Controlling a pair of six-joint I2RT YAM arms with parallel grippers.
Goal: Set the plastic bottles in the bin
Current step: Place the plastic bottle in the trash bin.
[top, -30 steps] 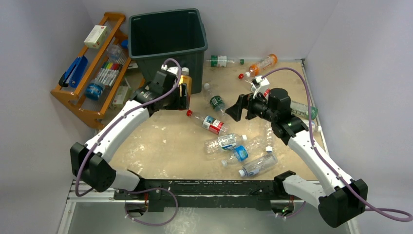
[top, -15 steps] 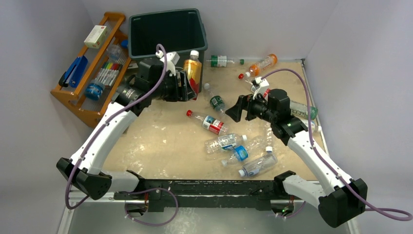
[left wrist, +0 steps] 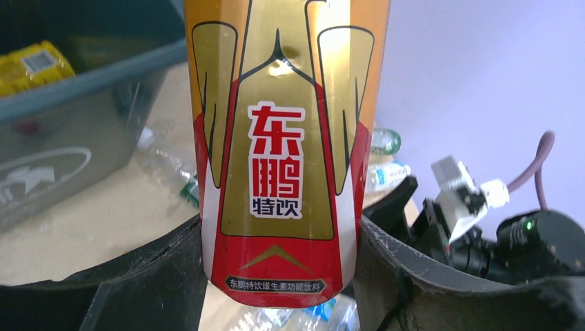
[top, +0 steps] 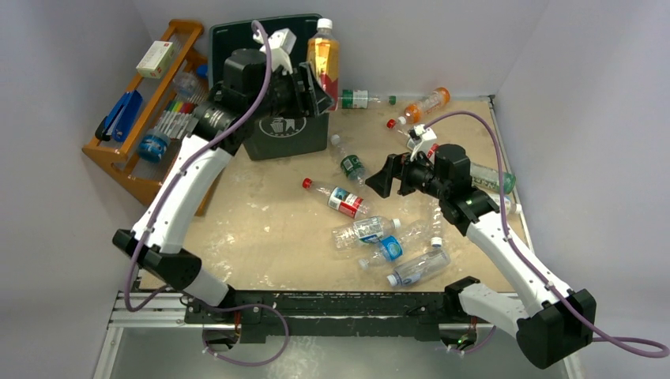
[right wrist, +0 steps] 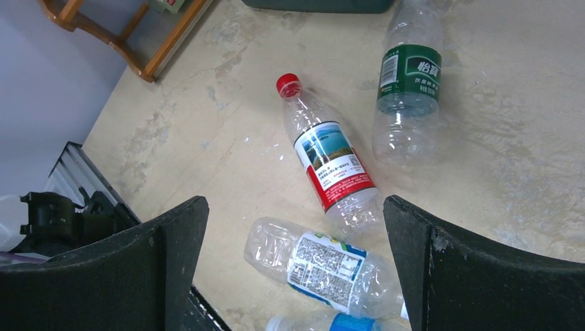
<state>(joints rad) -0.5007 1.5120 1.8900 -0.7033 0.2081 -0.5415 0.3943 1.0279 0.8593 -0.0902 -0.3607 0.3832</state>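
Amber bottle (top: 323, 55) in left jaws | over bin (top: 286, 136) rim | rack (top: 117, 164) beside

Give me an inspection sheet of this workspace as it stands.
Surface: beige table, stained, strewn with bottles.
Job's things: amber bottle held upright, raised by the right rim of the bin; red-label bottle, green-label bottle, orange bottle and others lie on the table.
Clutter: wooden rack with markers and boxes, left of the bin.
Tools: left tool shut on amber bottle; right tool open, empty.
Cables: purple cable on each arm.
Surroundings: plain pale walls.
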